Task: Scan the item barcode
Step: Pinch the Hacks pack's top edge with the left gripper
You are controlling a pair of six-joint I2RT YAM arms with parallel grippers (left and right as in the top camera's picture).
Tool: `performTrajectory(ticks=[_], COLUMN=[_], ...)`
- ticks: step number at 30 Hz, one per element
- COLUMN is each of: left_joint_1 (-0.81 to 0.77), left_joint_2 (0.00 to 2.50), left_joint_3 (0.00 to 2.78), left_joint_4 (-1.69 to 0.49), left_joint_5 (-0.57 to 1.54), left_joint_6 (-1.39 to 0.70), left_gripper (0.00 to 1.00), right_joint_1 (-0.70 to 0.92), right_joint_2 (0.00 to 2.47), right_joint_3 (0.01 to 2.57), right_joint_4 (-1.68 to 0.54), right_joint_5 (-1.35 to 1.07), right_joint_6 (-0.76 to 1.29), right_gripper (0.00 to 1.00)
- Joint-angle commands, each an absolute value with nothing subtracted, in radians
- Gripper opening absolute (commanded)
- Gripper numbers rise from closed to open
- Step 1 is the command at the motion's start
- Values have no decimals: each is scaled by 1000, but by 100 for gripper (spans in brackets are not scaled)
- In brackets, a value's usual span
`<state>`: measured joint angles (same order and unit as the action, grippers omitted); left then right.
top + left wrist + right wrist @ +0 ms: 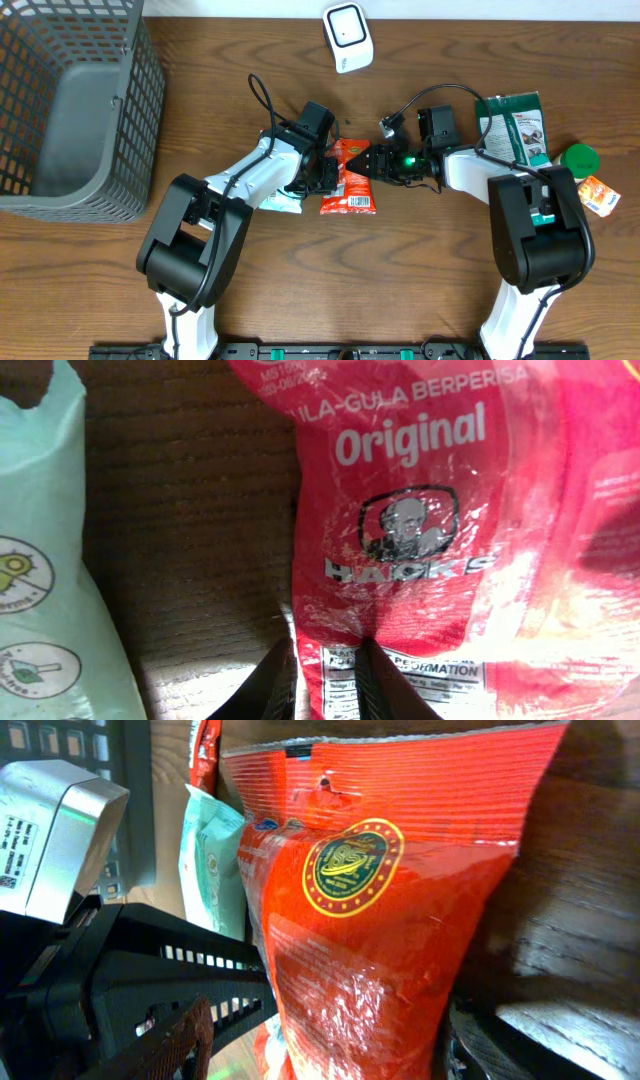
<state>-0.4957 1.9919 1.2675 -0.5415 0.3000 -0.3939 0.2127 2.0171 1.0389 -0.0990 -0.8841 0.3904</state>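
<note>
A red snack bag (348,180) lies on the wooden table between my two arms. My left gripper (326,176) is shut on the bag's left edge. In the left wrist view the fingers (385,685) pinch the bag (430,510) beside its nutrition label, and the left gripper (325,652) is nearly closed. My right gripper (374,166) stands open around the bag's other end. In the right wrist view the bag (380,920) fills the gap of the right gripper (330,1017), with space at the left finger (170,1045). The white scanner (347,37) stands at the back. A barcode shows.
A pale teal packet (285,202) lies under my left arm, next to the red bag (45,560). A grey wire basket (70,110) stands at the far left. A green bag (515,125), a green lid (578,158) and an orange packet (599,195) lie at the right.
</note>
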Motion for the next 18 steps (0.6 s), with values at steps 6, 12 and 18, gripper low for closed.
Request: performTrajectory(ticks=[6, 12, 18], left_joint_1=[-504, -504, -504], left_joint_2=[2033, 2033, 2033], left_joint_3=[1259, 1259, 1260], left_joint_4=[-552, -552, -552], left_joint_5=[268, 268, 268], left_joint_6=[-377, -377, -377], left_gripper=[22, 22, 22], right_joint_1=[213, 233, 254], right_joint_2=[2082, 2082, 2082], right_joint_3=[1021, 1021, 1021], right_joint_4=[-105, -97, -97], right_joint_5=[-828, -828, -817], right_joint_6=[388, 389, 388], right_gripper=[57, 57, 49])
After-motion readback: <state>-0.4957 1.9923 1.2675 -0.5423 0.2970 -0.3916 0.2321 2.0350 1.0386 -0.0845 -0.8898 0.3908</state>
